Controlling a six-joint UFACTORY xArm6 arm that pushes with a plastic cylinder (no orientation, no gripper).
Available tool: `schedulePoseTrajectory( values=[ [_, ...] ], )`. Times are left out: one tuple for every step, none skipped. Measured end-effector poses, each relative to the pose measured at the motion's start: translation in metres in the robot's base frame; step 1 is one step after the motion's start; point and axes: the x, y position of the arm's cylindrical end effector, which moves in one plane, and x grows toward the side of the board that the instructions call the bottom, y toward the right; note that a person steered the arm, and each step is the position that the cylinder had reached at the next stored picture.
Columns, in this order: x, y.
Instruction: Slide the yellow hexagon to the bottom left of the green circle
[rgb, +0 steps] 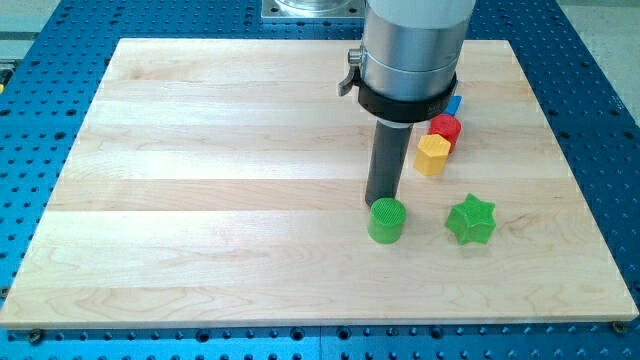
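Note:
The yellow hexagon (432, 155) lies on the wooden board at the view's right, touching a red block (446, 128) just above it. The green circle (387, 220) stands lower, to the left of the hexagon. My tip (380, 201) rests on the board right at the green circle's top-left edge, to the left of and below the yellow hexagon. The rod hangs from the large grey arm housing (412, 50) at the view's top.
A green star (471, 220) lies to the right of the green circle. A blue block (455, 103) is partly hidden behind the arm housing, above the red block. The wooden board (200, 200) sits on a blue perforated table.

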Motion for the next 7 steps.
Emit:
schedulePoseTrajectory(
  values=[
    [-0.002, 0.047],
    [-0.029, 0.096],
    [-0.046, 0.058],
    [-0.046, -0.035],
    [-0.031, -0.005],
    [-0.051, -0.023],
    [-0.112, -0.062]
  ],
)
